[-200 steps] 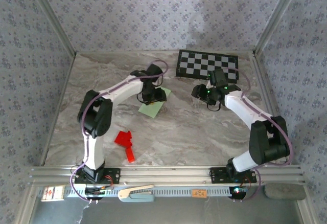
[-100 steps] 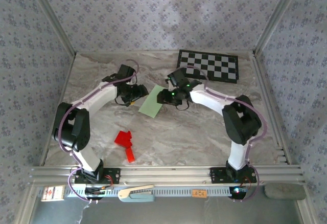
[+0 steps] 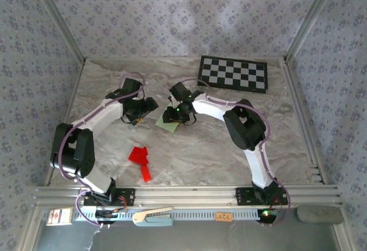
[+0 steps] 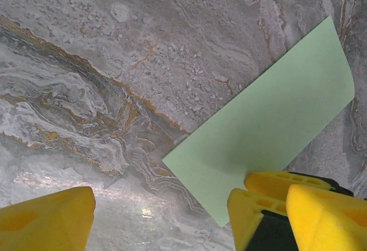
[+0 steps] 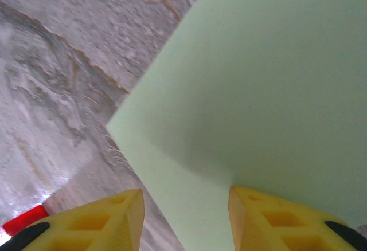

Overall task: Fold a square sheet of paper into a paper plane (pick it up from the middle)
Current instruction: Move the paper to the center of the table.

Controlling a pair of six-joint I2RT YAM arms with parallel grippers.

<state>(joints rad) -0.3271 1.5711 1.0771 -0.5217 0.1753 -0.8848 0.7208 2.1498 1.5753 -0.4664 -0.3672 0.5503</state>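
Note:
The pale green sheet of paper (image 4: 269,125) lies flat on the marble table as a plain oblong, not a dart shape. From above, only its near corner (image 3: 167,126) shows under my right gripper (image 3: 172,115). That right gripper (image 5: 183,219) hovers low over the sheet's lower edge, open, with one yellow finger (image 5: 275,219) over the paper and the other over bare marble. My left gripper (image 3: 144,108) is just left of the sheet, its jaws wide open (image 4: 160,219). Its right finger (image 4: 269,214) is clear of the paper.
A small bright red paper shape (image 3: 141,159) lies on the table nearer the arm bases; a sliver of it shows in the right wrist view (image 5: 23,225). A black-and-white checkerboard (image 3: 233,73) lies at the back right. Patterned walls enclose the table.
My left gripper has pulled back left off the paper and opened wide. My right arm has swung left from beside the checkerboard to above the sheet, its jaws narrowing a little.

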